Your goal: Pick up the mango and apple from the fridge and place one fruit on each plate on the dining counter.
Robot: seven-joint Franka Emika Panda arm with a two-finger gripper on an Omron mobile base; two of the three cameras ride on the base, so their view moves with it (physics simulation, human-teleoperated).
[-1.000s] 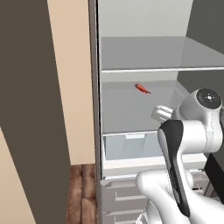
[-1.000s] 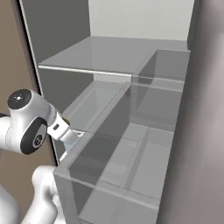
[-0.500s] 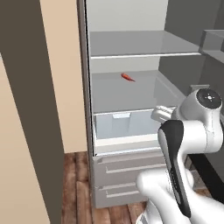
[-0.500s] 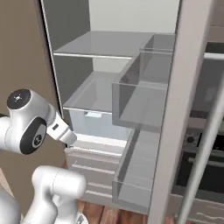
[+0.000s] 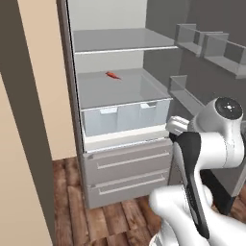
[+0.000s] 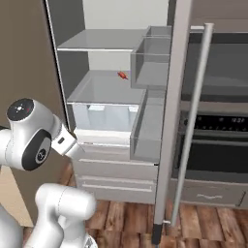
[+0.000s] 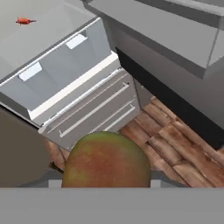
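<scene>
Backed off from the fridge (image 5: 120, 110), tool clamped on mango (image 7: 106, 161) between its tips.

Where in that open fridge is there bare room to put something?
The top shelf looks bare. The shelf under it holds just a small red pepper near the back wall, so its front, above the crisper drawer, is free. The door bins look empty too.

mango (image 7: 105, 161): orange-yellow, red blush, green top | fridge (image 5: 126, 168): grey shell and lower drawers, pale interior | crisper drawer (image 5: 126, 116): translucent pale blue-grey | pepper-like item (image 5: 113, 75): red | floor (image 5: 103, 220): brown wood planks | arm (image 5: 211, 144): white, dark joints
</scene>
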